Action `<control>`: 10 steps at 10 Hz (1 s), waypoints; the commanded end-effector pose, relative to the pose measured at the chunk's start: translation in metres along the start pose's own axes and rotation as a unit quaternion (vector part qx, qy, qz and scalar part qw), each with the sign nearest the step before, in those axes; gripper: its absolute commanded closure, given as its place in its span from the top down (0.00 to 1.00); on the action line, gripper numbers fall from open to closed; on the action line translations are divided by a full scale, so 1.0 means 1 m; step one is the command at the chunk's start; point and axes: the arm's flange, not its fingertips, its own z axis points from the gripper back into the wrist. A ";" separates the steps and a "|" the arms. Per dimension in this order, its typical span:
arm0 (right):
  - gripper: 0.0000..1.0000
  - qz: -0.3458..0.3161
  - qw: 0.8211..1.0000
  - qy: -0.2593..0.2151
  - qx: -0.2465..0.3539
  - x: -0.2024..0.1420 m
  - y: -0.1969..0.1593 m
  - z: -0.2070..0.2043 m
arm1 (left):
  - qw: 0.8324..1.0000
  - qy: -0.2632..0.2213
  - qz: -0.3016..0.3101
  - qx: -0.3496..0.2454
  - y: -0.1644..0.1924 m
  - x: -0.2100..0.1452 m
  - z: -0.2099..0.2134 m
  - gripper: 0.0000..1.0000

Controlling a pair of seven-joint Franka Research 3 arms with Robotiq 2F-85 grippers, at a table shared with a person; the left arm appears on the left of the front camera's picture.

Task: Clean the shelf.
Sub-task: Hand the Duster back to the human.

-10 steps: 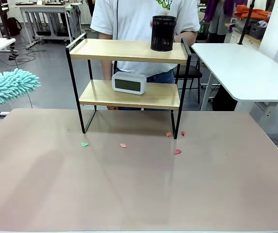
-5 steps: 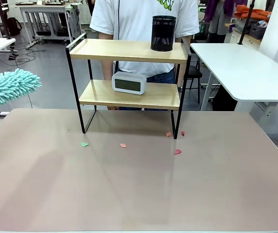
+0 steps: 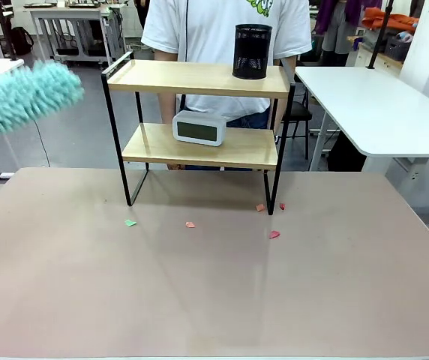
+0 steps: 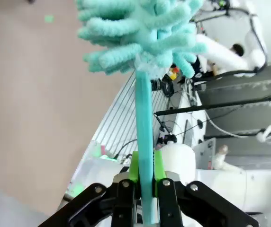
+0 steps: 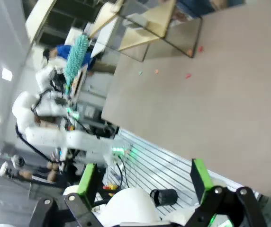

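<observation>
My left gripper clamps the duster left of the shelf at the table's far side, right gripper spread empty; I fear sweeping could topple the pen cup.

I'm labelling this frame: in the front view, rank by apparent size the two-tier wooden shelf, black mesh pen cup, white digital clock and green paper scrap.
1. Two-tier wooden shelf
2. Black mesh pen cup and white digital clock: too alike to rank
3. Green paper scrap
</observation>
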 end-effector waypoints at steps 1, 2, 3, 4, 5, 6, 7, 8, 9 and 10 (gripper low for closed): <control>1.00 0.062 0.993 0.077 0.064 0.014 0.018 -0.038 | 0.993 -0.003 -0.121 -0.014 -0.038 -0.033 0.008 0.13; 1.00 0.087 0.983 0.124 0.101 0.015 0.034 -0.062 | 0.983 0.076 -0.165 -0.005 -0.053 -0.034 -0.003 0.13; 1.00 0.118 0.976 0.150 0.109 0.011 0.061 -0.088 | 0.951 0.207 -0.229 -0.007 -0.060 -0.024 -0.012 0.13; 1.00 0.148 0.970 0.153 0.113 0.002 0.088 -0.112 | 0.931 0.287 -0.227 -0.012 -0.065 -0.004 -0.024 0.13; 1.00 0.187 0.963 0.162 0.108 -0.015 0.111 -0.136 | 0.885 0.388 -0.255 -0.027 -0.071 0.022 -0.045 0.13; 1.00 0.215 0.958 0.167 0.092 -0.036 0.121 -0.158 | 0.851 0.454 -0.262 -0.043 -0.076 0.052 -0.072 0.13; 1.00 0.141 0.969 0.175 0.104 0.004 0.088 -0.118 | 0.850 0.482 -0.206 -0.054 -0.077 0.084 -0.100 0.13; 1.00 0.141 0.969 0.175 0.104 0.004 0.088 -0.118 | 0.923 0.320 -0.213 -0.026 -0.047 0.034 -0.095 0.13; 1.00 0.141 0.969 0.175 0.104 0.004 0.088 -0.118 | 0.923 0.320 -0.213 -0.026 -0.047 0.034 -0.095 0.13; 1.00 0.169 0.963 0.184 0.096 -0.017 0.106 -0.136 | 0.886 0.409 -0.214 -0.044 -0.042 0.072 -0.140 0.13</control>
